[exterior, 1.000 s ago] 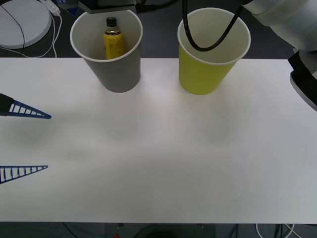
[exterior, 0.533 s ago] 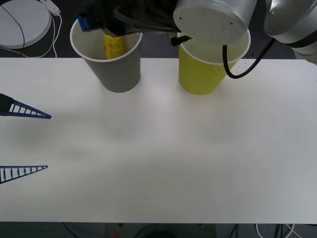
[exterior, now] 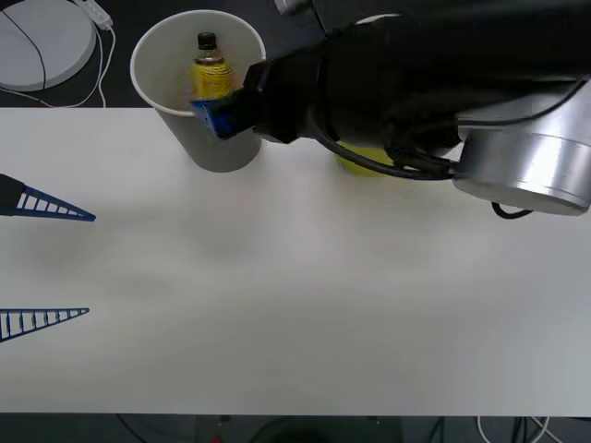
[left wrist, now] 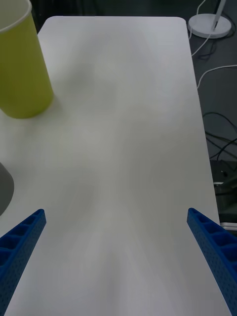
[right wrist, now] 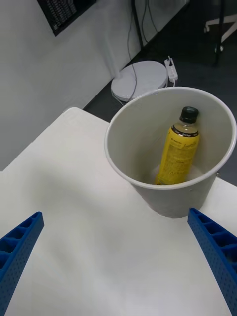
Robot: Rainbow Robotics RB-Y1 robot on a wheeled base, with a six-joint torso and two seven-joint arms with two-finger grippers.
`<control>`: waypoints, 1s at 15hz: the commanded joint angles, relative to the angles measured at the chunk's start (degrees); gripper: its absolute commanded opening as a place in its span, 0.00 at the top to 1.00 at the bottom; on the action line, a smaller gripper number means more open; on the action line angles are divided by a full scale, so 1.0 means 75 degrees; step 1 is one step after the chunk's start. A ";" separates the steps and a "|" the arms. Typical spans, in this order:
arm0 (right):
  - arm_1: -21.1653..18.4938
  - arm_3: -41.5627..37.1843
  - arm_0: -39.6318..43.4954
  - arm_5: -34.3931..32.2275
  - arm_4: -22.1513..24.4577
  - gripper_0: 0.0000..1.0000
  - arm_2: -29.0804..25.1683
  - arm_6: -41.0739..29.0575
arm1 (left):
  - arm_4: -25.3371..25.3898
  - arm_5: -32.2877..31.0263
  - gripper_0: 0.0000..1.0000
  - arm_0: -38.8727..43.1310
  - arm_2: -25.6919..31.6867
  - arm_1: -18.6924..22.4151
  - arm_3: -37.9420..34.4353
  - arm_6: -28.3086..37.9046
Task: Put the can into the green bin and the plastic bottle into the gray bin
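Note:
The gray bin [exterior: 222, 143] stands at the table's back left, and the plastic bottle [exterior: 211, 74] stands upright inside it, yellow with a black cap. My right arm reaches across the back of the table and covers most of the green bin [exterior: 367, 163]. One of its blue fingers [exterior: 218, 116] is at the gray bin's near rim. In the right wrist view the right gripper [right wrist: 118, 266] is open and empty, just short of the gray bin [right wrist: 173, 197] and bottle [right wrist: 177, 153]. My left gripper [exterior: 90, 265] is open and empty at the table's left edge. The can is out of view.
In the left wrist view the green bin [left wrist: 19, 64] stands on the white table [left wrist: 123, 148], with the gray bin's side [left wrist: 4, 190] at the frame edge. A white round lamp base [exterior: 42, 41] with cables lies on the floor behind the table.
My right arm has swung from over the back of the gray bin toward its near rim and now covers the green bin. The left gripper, bins and bottle have not moved.

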 commanded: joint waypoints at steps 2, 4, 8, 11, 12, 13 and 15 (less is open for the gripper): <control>-0.1105 -0.0903 0.0980 -0.1240 0.0252 0.00 0.0000 0.0170 | 0.0000 0.0000 0.00 0.0000 0.0000 0.0000 0.0000 0.0000; -0.1597 -0.1219 0.1437 -0.1908 0.0404 0.00 0.0000 0.0276 | 0.0000 0.0000 0.00 0.0000 0.0000 0.0000 0.0000 0.0000; -0.2441 -0.1641 0.2387 -0.3244 0.0885 0.00 0.0000 0.0487 | 0.0000 0.0000 0.00 0.0000 0.0000 0.0000 0.0000 0.0000; -0.2991 -0.1688 0.3172 -0.4522 0.1342 0.00 0.0000 0.0639 | 0.0000 0.0000 0.00 0.0000 0.0000 0.0000 0.0000 0.0000; -0.3155 -0.1688 0.3359 -0.4826 0.1483 0.00 0.0000 0.0674 | 0.0000 0.0000 0.00 0.0000 0.0000 0.0000 0.0000 0.0000; -0.3284 -0.1676 0.3547 -0.5154 0.1647 0.00 0.0000 0.0709 | 0.0000 0.0000 0.00 0.0000 0.0000 0.0000 0.0000 0.0000; -0.3542 -0.1606 0.3922 -0.5858 0.2033 0.00 -0.0012 0.0756 | 0.0000 0.0000 0.00 0.0000 0.0000 0.0000 0.0000 0.0000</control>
